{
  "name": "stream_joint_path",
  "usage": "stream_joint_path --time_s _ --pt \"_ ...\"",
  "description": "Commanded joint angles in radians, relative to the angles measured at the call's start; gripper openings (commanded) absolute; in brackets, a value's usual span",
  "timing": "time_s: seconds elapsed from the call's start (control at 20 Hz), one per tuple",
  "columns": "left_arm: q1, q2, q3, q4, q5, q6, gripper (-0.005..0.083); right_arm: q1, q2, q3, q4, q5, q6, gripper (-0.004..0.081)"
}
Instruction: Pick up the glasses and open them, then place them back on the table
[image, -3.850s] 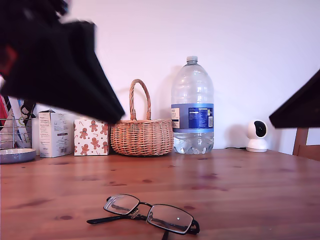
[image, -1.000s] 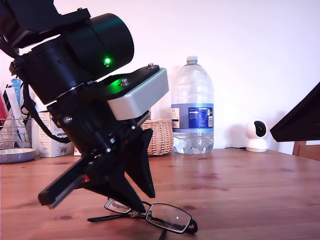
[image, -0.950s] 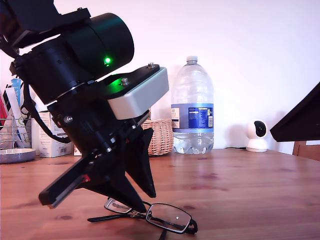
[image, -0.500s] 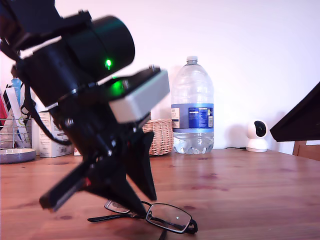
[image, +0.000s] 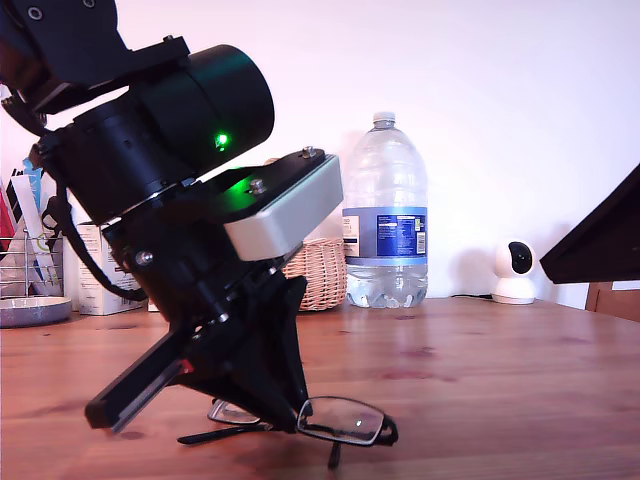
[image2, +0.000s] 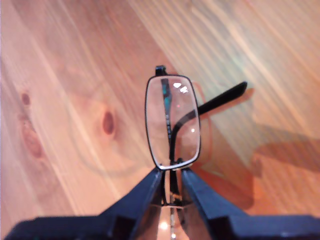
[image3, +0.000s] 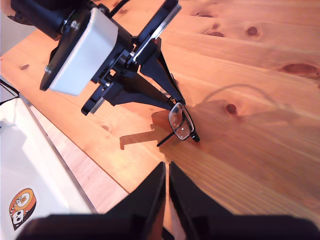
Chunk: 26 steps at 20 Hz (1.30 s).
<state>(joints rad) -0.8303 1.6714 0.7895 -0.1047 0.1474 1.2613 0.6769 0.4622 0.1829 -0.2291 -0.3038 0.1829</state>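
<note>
First wrist view shows my first tool (image2: 171, 176) clamped on the bridge of the glasses (image2: 172, 122), one lens jutting straight out past the tips and a folded arm angling off over the tabletop (image2: 60, 75). In the exterior view the glasses (image: 340, 420) sit low at the near edge. My second tool (image3: 166, 172), closed and empty, hangs above them, pointing at the free lens; bottle (image: 385, 215) and basket (image: 315, 272) stand well behind.

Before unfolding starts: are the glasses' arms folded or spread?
Folded: on the glasses, both arms cross behind the lenses, one tip showing past the rim.
</note>
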Motion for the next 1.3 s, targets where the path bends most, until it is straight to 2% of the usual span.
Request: stream_joint_path --time_s 0.0,0.1,0.3,0.55,0.65,0.85,1.0,1.25 --pt "-0.001 0.012 0.016 0.000 -0.001 0.003 0.0091 0.005 0.005 -0.018 0.008 0.002 -0.003 -0.0011" --pt "-0.001 0.011 0.021 -0.003 -0.008 0.003 0.0089 0.005 0.005 -0.018 0.008 0.002 -0.004 -0.0011" --pt "-0.001 0.012 0.027 -0.006 -0.010 0.003 0.0019 0.005 0.005 -0.018 0.008 0.002 -0.004 -0.0011" --pt "-0.001 0.011 0.027 -0.006 -0.011 0.003 0.0017 0.005 0.005 -0.018 0.008 0.002 -0.004 -0.0011" --pt "-0.001 0.012 0.027 -0.005 -0.011 0.003 -0.0019 0.005 0.005 -0.018 0.008 0.002 -0.007 -0.0011" --pt "-0.002 0.012 0.027 -0.003 -0.014 0.003 -0.0021 0.003 0.005 -0.018 0.008 0.015 -0.007 -0.0011" --pt "-0.011 0.009 0.029 0.000 -0.064 0.003 -0.0021 0.003 0.005 -0.018 0.008 0.026 -0.007 -0.0011" --pt "-0.028 -0.018 0.032 0.001 -0.093 0.003 -0.0021 0.003 0.005 -0.018 0.008 0.026 0.014 -0.0011"
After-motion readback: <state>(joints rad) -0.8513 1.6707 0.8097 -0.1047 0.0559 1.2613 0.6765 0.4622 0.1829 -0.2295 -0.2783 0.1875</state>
